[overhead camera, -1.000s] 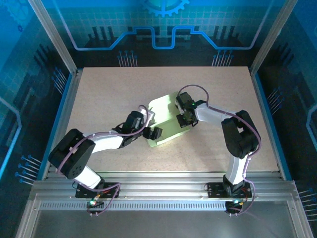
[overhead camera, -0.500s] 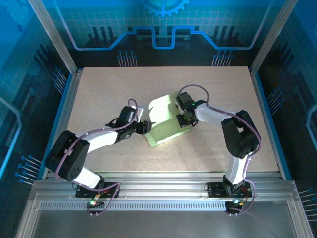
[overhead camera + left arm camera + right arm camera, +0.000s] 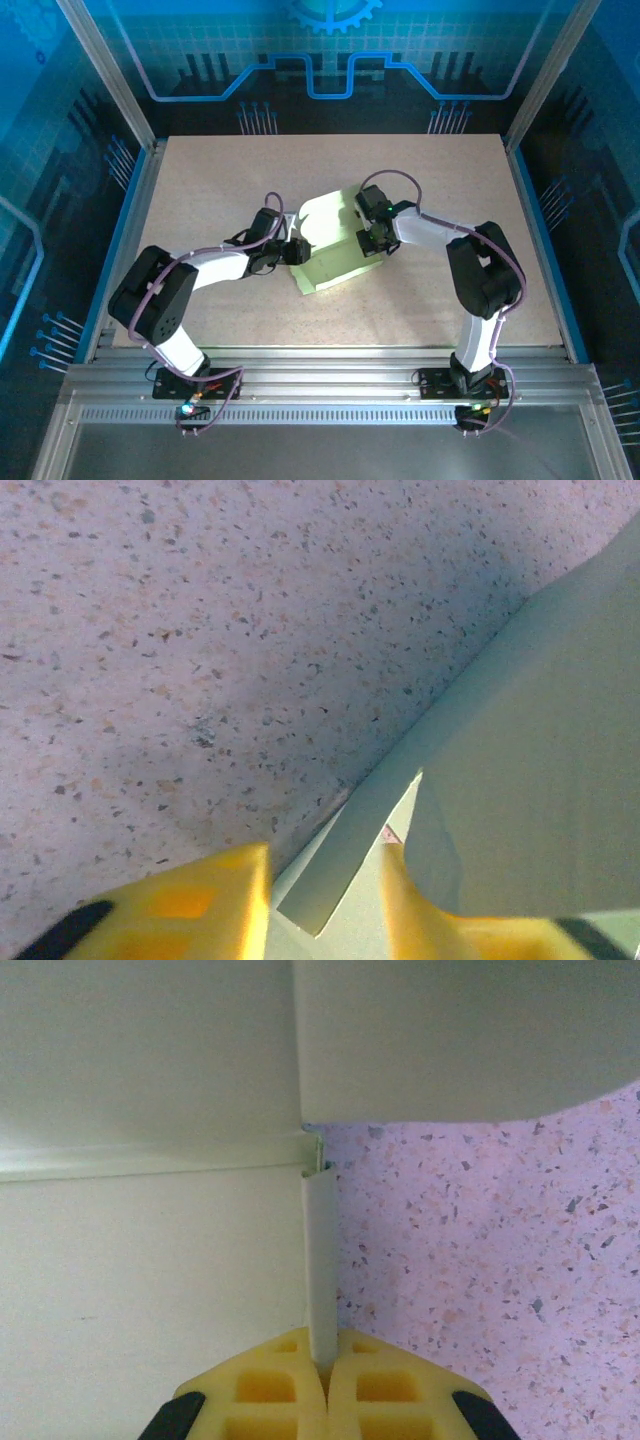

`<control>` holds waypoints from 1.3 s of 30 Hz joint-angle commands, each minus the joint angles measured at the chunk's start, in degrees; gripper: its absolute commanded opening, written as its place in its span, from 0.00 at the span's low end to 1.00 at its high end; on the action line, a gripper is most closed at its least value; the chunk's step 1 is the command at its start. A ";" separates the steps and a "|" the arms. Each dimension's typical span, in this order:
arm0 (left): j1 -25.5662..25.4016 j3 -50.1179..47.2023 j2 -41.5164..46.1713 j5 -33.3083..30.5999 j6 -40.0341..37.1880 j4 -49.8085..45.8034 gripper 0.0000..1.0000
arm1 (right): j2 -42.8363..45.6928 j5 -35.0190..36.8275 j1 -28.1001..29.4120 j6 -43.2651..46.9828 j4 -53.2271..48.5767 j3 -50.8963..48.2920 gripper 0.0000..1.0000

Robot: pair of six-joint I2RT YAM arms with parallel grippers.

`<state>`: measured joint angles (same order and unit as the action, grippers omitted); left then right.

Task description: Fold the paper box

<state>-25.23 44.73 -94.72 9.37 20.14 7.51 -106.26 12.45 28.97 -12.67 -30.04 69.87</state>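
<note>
box (image 3: 335,250) pale green, plain. table (image 3: 220,180) beige w/ dark + reddish speckles. fingers (image 3: 270,1385) yellow. arms (image 3: 430,235) white, blk joints. back wall (image 3: 200,40) blue, grid + circuit lines.

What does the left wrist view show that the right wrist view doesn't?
Left wrist view: the left end effector, its yellow fingers apart on either side of a narrow flap of the paper box.
Right wrist view: the right end effector shut on a thin edge strip of the box, with a rounded flap beyond it.
Both: pale green card against the speckled table.
</note>
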 commanded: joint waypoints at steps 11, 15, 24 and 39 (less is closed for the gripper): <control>-2.90 7.05 -3.17 -2.25 12.39 -8.28 0.28 | -3.03 -0.80 2.16 -10.47 -0.98 0.12 0.02; -3.47 6.60 -3.43 -3.02 15.66 -7.54 0.29 | -2.67 0.03 2.60 -12.20 -0.43 -0.52 0.02; -3.38 4.58 -4.27 -3.48 25.06 -1.35 0.34 | -2.02 -0.73 2.97 -13.46 0.12 -1.03 0.02; -2.53 1.63 -8.72 -0.47 45.30 12.72 0.34 | -1.80 -0.18 5.91 -15.74 1.94 -2.36 0.00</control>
<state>-28.01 47.75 -101.86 7.18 59.90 16.29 -106.63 15.53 32.60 -26.65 -28.45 69.67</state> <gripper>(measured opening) 0.342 0.053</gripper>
